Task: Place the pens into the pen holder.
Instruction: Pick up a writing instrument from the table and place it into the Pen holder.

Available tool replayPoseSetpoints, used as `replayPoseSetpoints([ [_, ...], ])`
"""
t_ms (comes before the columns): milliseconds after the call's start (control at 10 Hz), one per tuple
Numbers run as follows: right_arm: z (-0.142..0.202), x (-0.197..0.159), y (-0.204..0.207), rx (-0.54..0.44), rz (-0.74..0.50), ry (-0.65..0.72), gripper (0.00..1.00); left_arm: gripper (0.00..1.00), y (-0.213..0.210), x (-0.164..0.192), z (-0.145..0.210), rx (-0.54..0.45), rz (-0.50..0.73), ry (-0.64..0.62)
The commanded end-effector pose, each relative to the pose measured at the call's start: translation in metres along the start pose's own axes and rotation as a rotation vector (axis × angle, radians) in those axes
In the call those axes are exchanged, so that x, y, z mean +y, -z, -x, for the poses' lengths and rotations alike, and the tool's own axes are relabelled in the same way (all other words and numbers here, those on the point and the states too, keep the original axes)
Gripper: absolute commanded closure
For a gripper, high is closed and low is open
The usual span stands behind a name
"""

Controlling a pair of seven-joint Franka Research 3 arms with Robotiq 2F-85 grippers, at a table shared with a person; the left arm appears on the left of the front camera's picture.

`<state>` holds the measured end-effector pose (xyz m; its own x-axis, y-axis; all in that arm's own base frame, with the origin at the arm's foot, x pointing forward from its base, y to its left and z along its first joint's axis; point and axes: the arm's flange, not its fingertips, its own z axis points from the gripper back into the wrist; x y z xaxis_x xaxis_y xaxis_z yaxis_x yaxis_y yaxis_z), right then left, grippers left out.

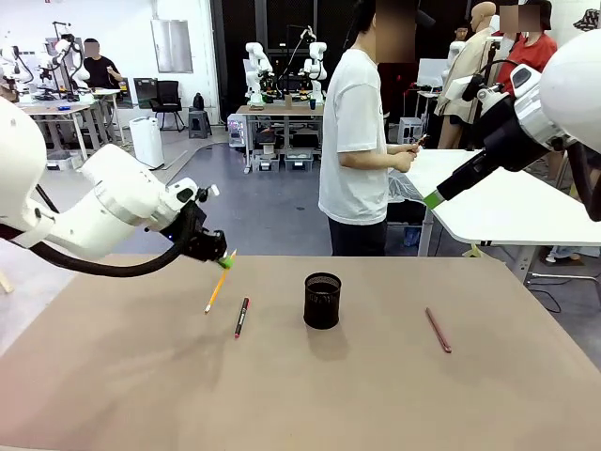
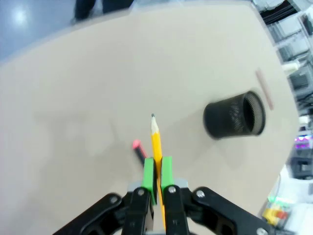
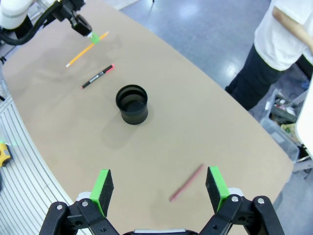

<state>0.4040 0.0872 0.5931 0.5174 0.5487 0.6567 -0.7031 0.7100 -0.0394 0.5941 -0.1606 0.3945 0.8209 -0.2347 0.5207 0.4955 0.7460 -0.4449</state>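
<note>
Pencil slip / holder knock risk

Left claw (image 1: 223,261) closed on pencil (image 1: 216,291) near its tip, back end slanting down at table (image 1: 376,395), left of holder (image 1: 322,301). Gripped that far up, pencil may pivot or drop, or its back end may clip the rim and topple holder. Black pen (image 1: 241,318) lies between pencil and holder, pink pen (image 1: 438,330) well right of holder. Right claw (image 3: 159,181) open, high, empty. Person beyond far edge, clear
</note>
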Motion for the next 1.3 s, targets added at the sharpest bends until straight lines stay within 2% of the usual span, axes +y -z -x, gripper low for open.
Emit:
replayPoseSetpoints([
  [0,0.0,-0.001,-0.001,-0.006,-0.008,0.001,0.0,1.0,-0.007,-0.022,0.032,-0.212,0.089,0.262],
  [200,0.0,-0.001,-0.001,-0.006,-0.008,0.001,0.0,1.0,-0.027,-0.045,0.035,-0.394,0.208,0.452],
  [300,0.0,-0.001,-0.001,-0.006,-0.008,0.001,0.0,1.0,-0.036,-0.053,0.034,-0.44,0.26,0.5],
  [400,0.0,-0.001,-0.001,-0.006,-0.008,0.001,0.0,1.0,-0.046,-0.059,0.037,-0.457,0.332,0.547],
  [500,0.0,-0.001,-0.001,-0.006,-0.008,0.001,0.0,1.0,-0.037,-0.079,-0.014,-0.386,0.118,0.401],
  [700,0.0,-0.001,-0.001,-0.006,-0.008,0.001,0.0,1.0,-0.037,-0.079,-0.014,-0.386,0.118,0.401],
  [800,0.0,-0.001,-0.001,-0.006,-0.008,0.001,0.0,1.0,-0.044,-0.079,-0.003,-0.442,0.169,0.467],
  [900,0.0,-0.001,-0.001,-0.006,-0.008,0.001,0.0,1.0,-0.039,-0.079,-0.003,-0.53,0.277,0.525],
  [1000,0.0,-0.001,-0.001,-0.006,-0.008,0.001,0.0,1.0,-0.026,-0.079,-0.004,-0.548,0.268,0.615],
  [1200,0.0,-0.001,-0.001,-0.006,-0.008,0.001,0.0,1.0,-0.017,-0.077,-0.003,-0.591,0.335,0.656],
])
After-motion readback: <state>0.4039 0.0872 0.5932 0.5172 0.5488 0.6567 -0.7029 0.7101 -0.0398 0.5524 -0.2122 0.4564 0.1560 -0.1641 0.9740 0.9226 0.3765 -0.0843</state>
